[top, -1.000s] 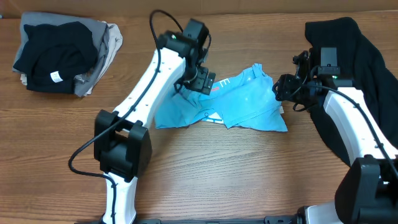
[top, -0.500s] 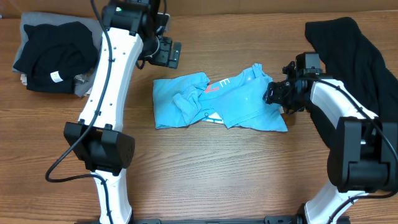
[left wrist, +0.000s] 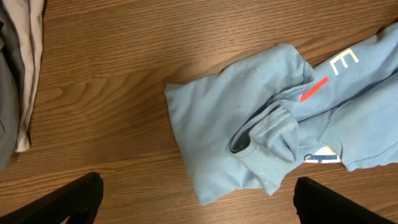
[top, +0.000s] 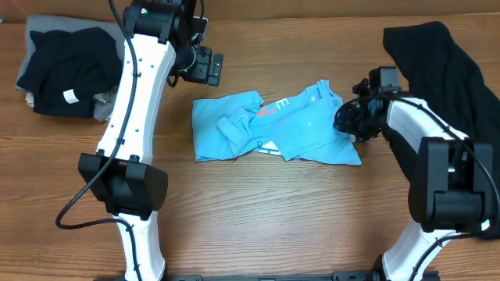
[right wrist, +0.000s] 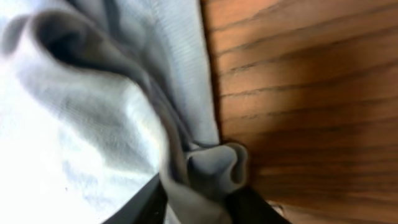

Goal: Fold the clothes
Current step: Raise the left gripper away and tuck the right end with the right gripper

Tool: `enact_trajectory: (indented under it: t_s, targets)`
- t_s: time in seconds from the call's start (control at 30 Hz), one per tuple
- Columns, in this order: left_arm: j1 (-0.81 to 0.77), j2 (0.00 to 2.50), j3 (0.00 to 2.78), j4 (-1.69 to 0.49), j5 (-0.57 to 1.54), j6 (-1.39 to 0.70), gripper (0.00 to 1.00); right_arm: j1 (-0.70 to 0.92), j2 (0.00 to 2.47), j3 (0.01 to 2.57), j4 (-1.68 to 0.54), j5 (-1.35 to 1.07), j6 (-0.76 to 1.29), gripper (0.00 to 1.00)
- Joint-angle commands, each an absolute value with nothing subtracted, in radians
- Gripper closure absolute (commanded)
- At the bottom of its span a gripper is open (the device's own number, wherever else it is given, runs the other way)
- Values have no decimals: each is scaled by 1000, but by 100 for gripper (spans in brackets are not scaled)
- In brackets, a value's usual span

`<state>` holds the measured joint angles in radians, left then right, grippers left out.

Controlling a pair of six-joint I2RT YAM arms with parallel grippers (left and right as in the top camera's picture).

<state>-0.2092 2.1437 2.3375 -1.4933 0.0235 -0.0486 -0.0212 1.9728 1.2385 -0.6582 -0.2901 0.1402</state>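
Note:
The sky-blue T-shirt (top: 273,126) lies crumpled in the table's middle, with white lettering and a red-orange mark showing near its top. In the left wrist view the T-shirt (left wrist: 249,124) has a folded left part and a bunched collar. My left gripper (top: 205,66) is open and empty, raised above the table beyond the shirt's upper left corner; its fingertips (left wrist: 193,199) frame bare wood and the shirt's near edge. My right gripper (top: 349,119) is closing on the shirt's right edge; a fold of blue cloth (right wrist: 205,180) sits between its fingers.
A large black T-shirt (top: 445,70) lies at the right, under and behind my right arm. A pile of folded black, grey and beige garments (top: 74,66) sits at the far left, its edge in the left wrist view (left wrist: 15,74). Bare wood lies in front.
My left arm swung up and left, away from it. My right gripper moved in onto the shirt's right edge and is closing on it.

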Motion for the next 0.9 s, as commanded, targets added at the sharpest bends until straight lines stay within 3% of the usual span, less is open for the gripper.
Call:
enact_trajectory:
  t_s: [0.0, 0.1, 0.7, 0.87]
  targets:
    - [-202, 2143, 2359, -1493, 11, -29, 0, -21, 2005, 1230, -663, -340, 149, 77]
    - [-199, 2143, 2359, -1492, 11, -29, 0, -24, 2005, 1230, -663, -366, 149, 96]
    - [-97, 2143, 2359, -1492, -7, -29, 0, -271, 1784, 1254, -868, -433, 27, 96]
    - [-76, 2143, 2359, -1492, -7, -29, 0, -273, 1732, 1279, -930, -479, -9, 96]
